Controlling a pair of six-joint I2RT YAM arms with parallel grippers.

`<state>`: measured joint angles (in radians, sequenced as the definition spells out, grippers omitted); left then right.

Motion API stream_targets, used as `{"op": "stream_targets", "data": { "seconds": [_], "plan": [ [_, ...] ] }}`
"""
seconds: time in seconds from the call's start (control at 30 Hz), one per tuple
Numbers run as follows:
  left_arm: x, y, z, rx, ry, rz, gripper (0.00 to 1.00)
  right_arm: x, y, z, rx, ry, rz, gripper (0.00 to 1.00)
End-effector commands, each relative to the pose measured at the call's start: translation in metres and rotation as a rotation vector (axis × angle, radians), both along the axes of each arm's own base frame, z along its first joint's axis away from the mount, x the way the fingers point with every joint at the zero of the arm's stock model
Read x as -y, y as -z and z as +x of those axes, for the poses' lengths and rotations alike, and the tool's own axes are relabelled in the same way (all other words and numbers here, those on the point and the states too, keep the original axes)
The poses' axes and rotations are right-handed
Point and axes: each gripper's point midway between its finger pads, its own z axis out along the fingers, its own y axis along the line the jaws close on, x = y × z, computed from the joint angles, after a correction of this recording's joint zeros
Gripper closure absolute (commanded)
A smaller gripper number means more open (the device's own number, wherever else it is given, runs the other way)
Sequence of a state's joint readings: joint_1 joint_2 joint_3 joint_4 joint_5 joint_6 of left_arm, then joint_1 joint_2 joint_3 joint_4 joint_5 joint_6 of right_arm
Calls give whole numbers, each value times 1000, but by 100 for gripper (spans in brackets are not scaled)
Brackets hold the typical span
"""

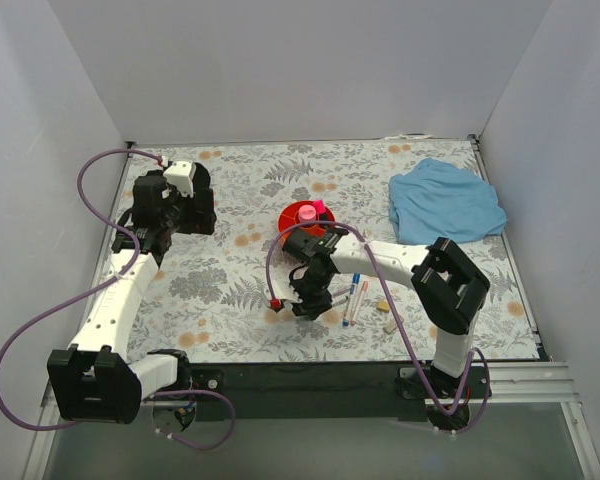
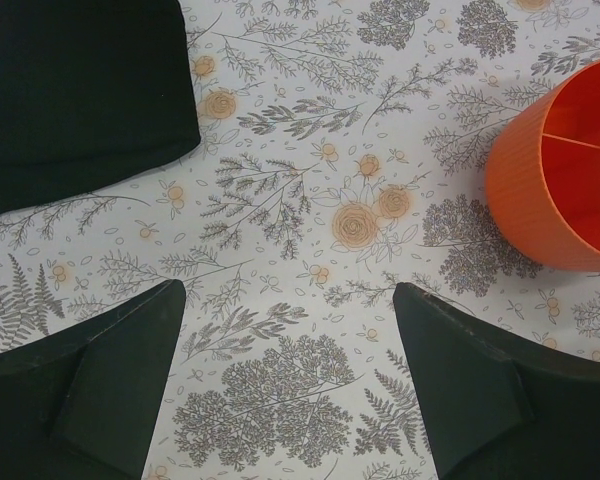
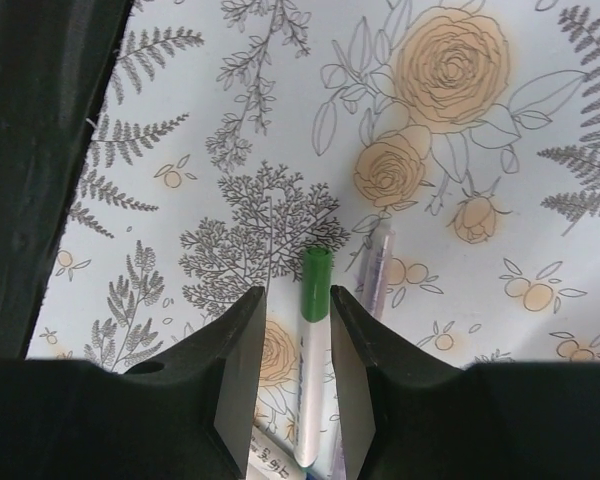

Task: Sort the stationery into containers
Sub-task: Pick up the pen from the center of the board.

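Right wrist view: the right gripper [image 3: 298, 305] straddles the green-capped pen [image 3: 317, 285], which lies flat on the table [image 3: 500, 340] beside the lilac marker [image 3: 378, 270]. The jaws are narrowed, but a gap shows on one side, so the pen is not yet pinched. Step in hand: pickup. The next move calls for full closure, a lift, and transfer to the orange tray [image 1: 298, 214]. The left gripper [image 2: 290, 290] hangs spread wide and empty.

Between the parted fingers of the left gripper [image 2: 290, 300] the floral tabletop [image 2: 310, 130] lies bare. Ahead, a black cloth [image 2: 80, 90] bounds one side and the wall of the orange tray [image 2: 540, 190] the other. The right gripper [image 3: 298, 300] has little room: a green-capped pen [image 3: 317, 285] lies in its narrow gap and a lilac marker [image 3: 378, 262] just outside one finger. Bare tabletop lies ahead.
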<state>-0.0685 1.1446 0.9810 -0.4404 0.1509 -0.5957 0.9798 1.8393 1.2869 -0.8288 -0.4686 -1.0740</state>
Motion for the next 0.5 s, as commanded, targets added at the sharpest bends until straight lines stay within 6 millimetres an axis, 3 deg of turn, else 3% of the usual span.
{"op": "stream_targets", "data": {
  "seconds": [0.0,0.23,0.47],
  "plan": [
    [2,-1,0,7,10,-8,14,-8,-1,16,46,38,23,58],
    [3,7,-5,-13,12,-12,14,-7,11,13,23,42,15,58],
    [1,12,-6,-16,8,-7,14,-7,4,11,39,36,44,59]
  ]
}}
